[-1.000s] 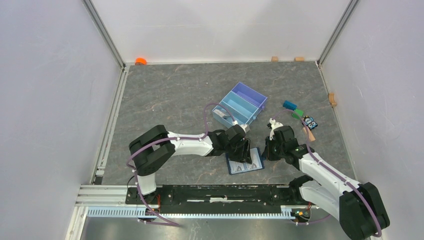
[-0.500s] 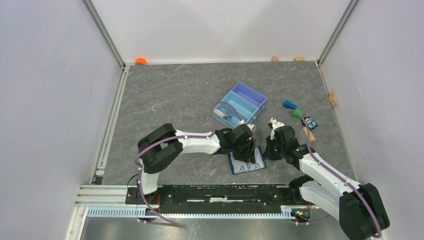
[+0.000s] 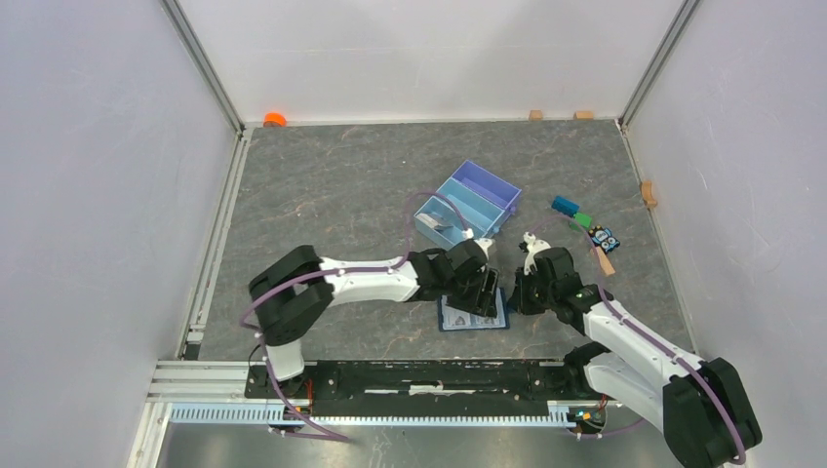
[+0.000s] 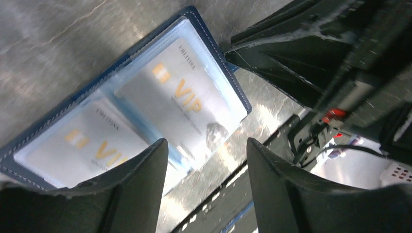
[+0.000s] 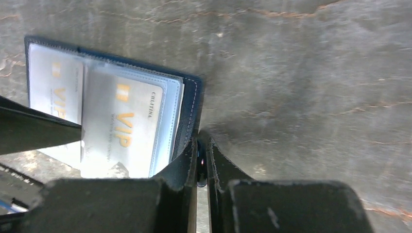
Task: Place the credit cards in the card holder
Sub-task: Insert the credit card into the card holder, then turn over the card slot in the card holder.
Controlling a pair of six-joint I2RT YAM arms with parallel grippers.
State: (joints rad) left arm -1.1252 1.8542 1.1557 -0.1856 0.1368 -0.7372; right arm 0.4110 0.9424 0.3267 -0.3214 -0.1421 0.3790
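The navy card holder (image 3: 473, 315) lies open on the table in front of both arms. Two pale credit cards marked VIP sit in its clear pockets, one (image 4: 187, 94) on the right half and one (image 4: 80, 145) on the left. My left gripper (image 4: 206, 141) hovers open just over the holder's near edge, with nothing between its fingers (image 4: 141, 189). In the top view the left gripper (image 3: 485, 294) is above the holder's upper right part. My right gripper (image 5: 201, 148) is shut on the card holder's (image 5: 192, 104) right edge. A small grey card-like piece (image 3: 441, 223) lies in the tray.
The light-blue and purple tray (image 3: 485, 184) stands just behind the holder. Coloured toy blocks (image 3: 566, 205) and a wooden piece (image 3: 607, 261) lie to the right. An orange object (image 3: 275, 119) sits in the far left corner. The black front rail (image 3: 429, 378) runs close in front of the holder.
The card holder has turned from tilted to nearly square with the table edge and shifted slightly left. My left gripper's jaws have spread wider over it. The right gripper keeps its grip.
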